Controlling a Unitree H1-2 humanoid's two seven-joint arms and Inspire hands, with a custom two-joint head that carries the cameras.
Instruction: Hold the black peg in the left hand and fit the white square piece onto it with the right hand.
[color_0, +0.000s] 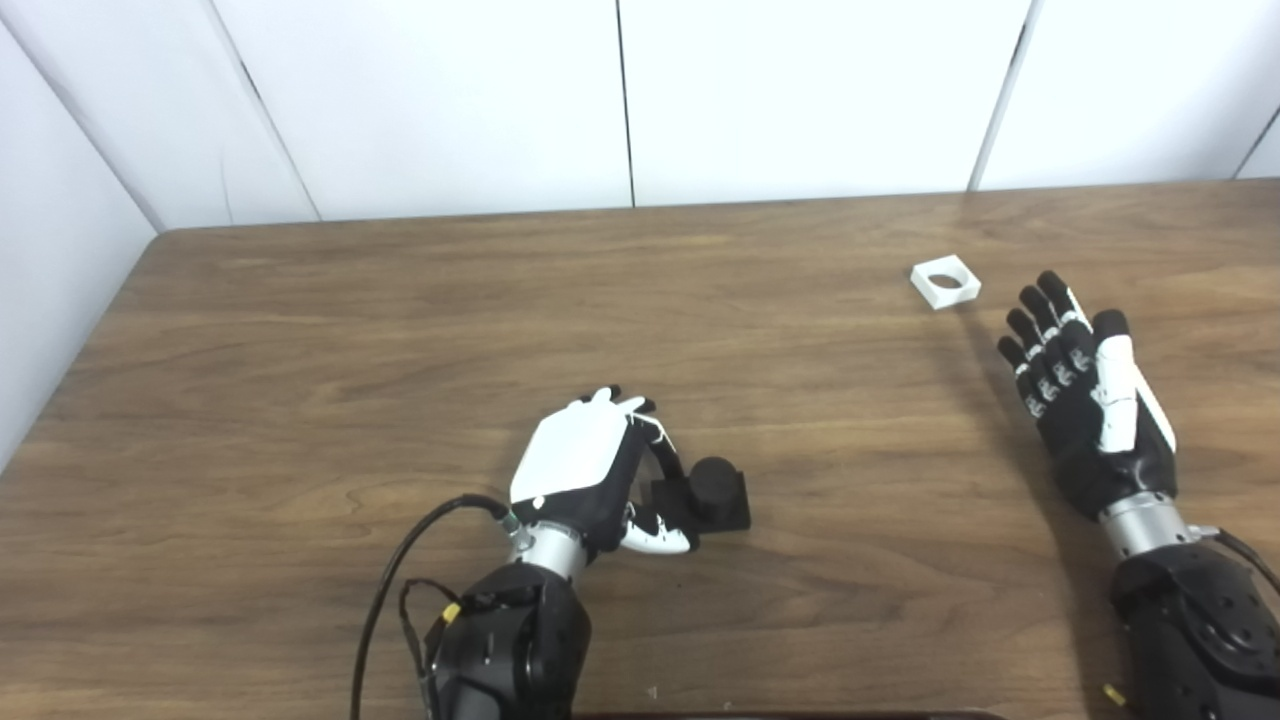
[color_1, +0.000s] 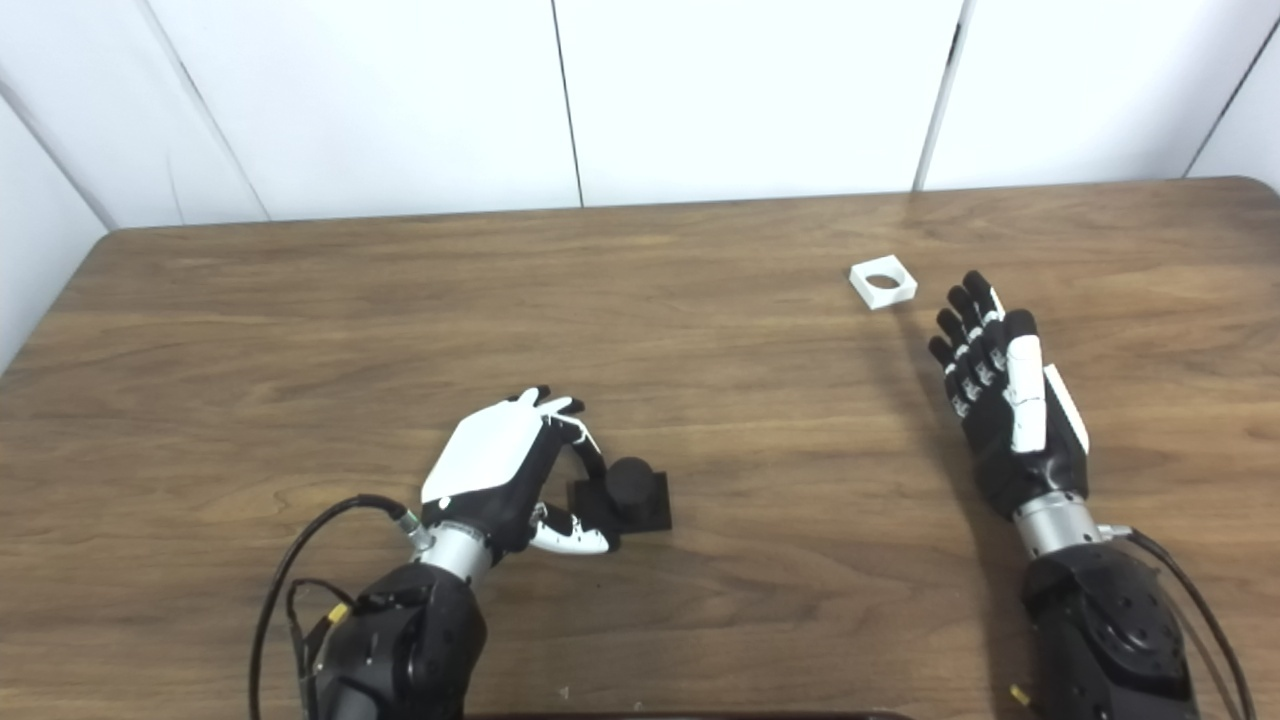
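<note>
On the wooden table (color_0: 300, 330), the black peg (color_0: 712, 490) is standing on its square base near the front edge. The left hand (color_0: 585, 470) is curling its fingers around the base's left side, touching it; a firm grip is hard to tell. The right hand (color_0: 1085, 400) is lying open, fingers spread, holding nothing, just beside the white square piece (color_0: 945, 281) with its round hole

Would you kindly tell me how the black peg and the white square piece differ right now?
The black peg is dark with a raised round post; the white square piece is pale with a round hole. The peg sits at the left hand; the white piece lies apart from the open right hand. Both rest on the table.
</note>
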